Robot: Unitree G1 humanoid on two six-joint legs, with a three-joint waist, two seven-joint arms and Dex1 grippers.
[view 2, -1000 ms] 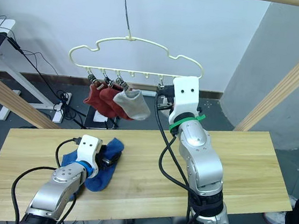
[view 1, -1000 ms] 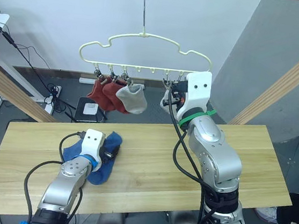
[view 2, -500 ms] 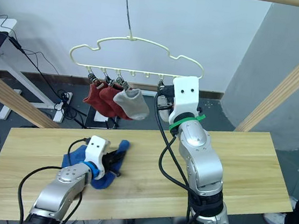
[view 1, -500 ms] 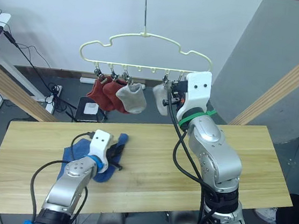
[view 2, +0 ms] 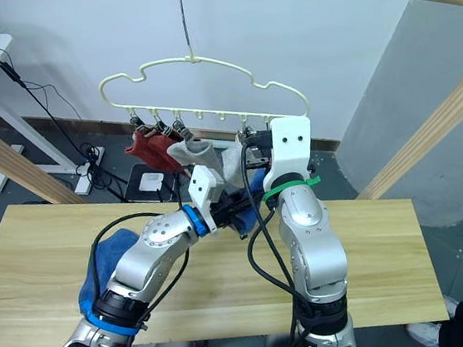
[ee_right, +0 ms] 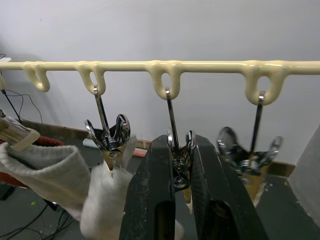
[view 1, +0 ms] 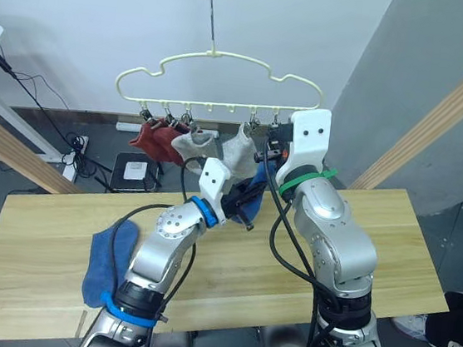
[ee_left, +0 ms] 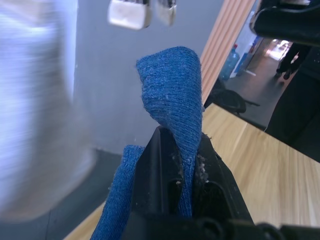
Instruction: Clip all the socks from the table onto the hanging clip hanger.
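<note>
Left gripper [ee_left: 181, 172] fingers pinch a blue sock [ee_left: 172, 95] beneath the clip hanger [view 1: 219, 59] — right gripper [ee_right: 181, 165] fingers squeeze a clip [ee_right: 177, 150].

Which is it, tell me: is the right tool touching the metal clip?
Touching. The right wrist view shows the right tool with both fingers pressed against the wings of the metal clip.

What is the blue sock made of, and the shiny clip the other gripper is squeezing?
The blue sock looks like soft knitted fabric: fuzzy, with tiny stitches, folding limply. The clip seems to be polished metal: silvery and mirror-bright. The clip hanger looks coated in smooth cream plastic, probably.
</note>
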